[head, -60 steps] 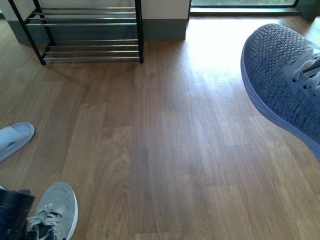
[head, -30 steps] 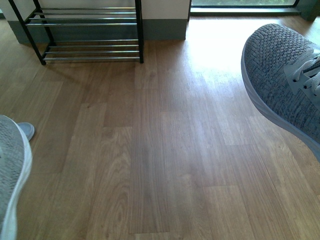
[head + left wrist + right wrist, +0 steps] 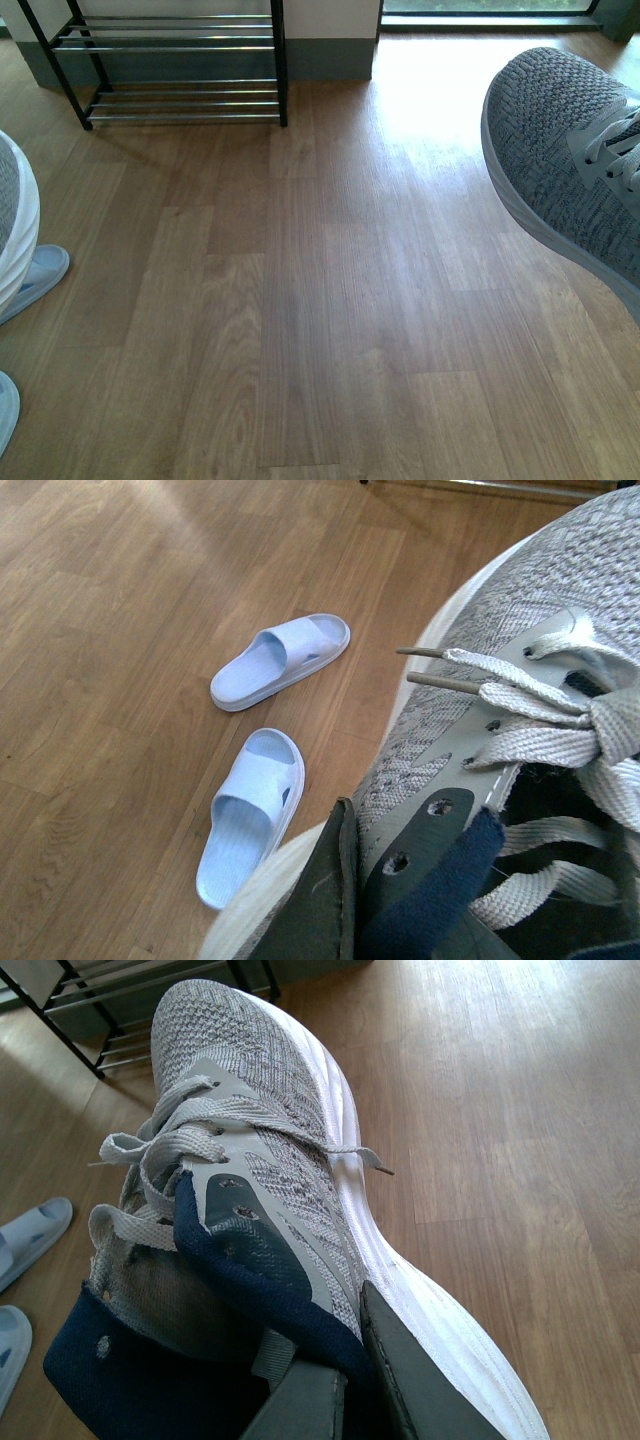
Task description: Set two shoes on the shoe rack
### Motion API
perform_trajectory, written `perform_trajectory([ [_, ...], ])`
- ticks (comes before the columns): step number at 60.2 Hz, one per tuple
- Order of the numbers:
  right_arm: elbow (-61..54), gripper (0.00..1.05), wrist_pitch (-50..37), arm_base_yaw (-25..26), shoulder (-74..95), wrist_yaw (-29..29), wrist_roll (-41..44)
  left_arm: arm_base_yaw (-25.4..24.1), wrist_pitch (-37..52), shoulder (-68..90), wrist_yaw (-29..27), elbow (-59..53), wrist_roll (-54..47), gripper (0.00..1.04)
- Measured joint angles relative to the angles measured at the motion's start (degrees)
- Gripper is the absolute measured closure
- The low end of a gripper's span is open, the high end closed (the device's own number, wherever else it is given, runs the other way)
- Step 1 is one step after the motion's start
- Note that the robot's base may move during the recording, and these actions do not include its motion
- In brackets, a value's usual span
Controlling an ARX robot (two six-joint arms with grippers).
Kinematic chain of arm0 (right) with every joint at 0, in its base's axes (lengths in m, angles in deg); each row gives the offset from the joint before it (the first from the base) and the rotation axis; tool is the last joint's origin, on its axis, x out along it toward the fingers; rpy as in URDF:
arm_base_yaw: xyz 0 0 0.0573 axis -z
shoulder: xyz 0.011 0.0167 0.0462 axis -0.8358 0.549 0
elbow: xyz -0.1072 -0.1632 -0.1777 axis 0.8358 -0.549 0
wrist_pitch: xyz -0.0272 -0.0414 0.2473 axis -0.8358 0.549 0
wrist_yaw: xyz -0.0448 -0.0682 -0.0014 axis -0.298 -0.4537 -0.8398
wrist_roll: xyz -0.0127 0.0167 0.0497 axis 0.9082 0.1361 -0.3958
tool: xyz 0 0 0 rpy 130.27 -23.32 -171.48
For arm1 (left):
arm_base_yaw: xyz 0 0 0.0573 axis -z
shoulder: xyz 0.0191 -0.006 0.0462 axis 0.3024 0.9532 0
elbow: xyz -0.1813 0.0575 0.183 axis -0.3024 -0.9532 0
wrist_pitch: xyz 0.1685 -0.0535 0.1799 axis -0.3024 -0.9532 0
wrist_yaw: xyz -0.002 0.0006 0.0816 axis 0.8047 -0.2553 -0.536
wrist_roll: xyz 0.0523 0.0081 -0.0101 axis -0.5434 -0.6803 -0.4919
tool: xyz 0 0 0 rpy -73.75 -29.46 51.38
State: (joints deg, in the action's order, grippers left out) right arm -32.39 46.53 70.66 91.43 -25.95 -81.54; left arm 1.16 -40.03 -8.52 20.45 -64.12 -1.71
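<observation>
Right-hand sneaker (image 3: pixel 560 170): off the floor, well apart from the shoe rack (image 3: pixel 180 95), out past its right end and on the robot's side of it. Right hand (image 3: pixel 355 1385) clenched on its navy collar.

Left-hand sneaker (image 3: pixel 12 225): also lifted, short of the rack's left end. Left hand (image 3: pixel 400 915) grasping it at the collar, one dark finger flat against the knit side.

Progress, judged: both shoes picked up, neither placed. The rack's rods in view carry nothing. Left to do: carry to the rack, set down, let go.

Room: bare wood floor (image 3: pixel 320 300) runs unobstructed from both shoes to the rack.

Edges to mind: the black side frame at the rack's right end; the gap between tiers looks low for a sneaker held from above.

Blue slides (image 3: pixel 282 660) lie on the floor short of the rack's left end, below the left-hand sneaker, probably off the straight path
</observation>
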Motion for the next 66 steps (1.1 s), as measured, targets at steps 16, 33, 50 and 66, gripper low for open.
perform_trajectory([
  [16, 0.0, 1.03, 0.0, 0.0, 0.0, 0.0, 0.0, 0.0, -0.2, -0.1, -0.2, 0.0, 0.1, 1.03],
  [33, 0.0, 1.03, 0.0, 0.0, 0.0, 0.0, 0.0, 0.0, -0.2, -0.1, 0.0, 0.0, 0.1, 1.03],
  [50, 0.0, 1.03, 0.0, 0.0, 0.0, 0.1, 0.0, 0.0, -0.2, -0.1, 0.0, 0.0, 0.1, 1.03],
  [66, 0.0, 1.03, 0.0, 0.0, 0.0, 0.1, 0.0, 0.0, -0.2, -0.1, -0.2, 0.0, 0.1, 1.03],
])
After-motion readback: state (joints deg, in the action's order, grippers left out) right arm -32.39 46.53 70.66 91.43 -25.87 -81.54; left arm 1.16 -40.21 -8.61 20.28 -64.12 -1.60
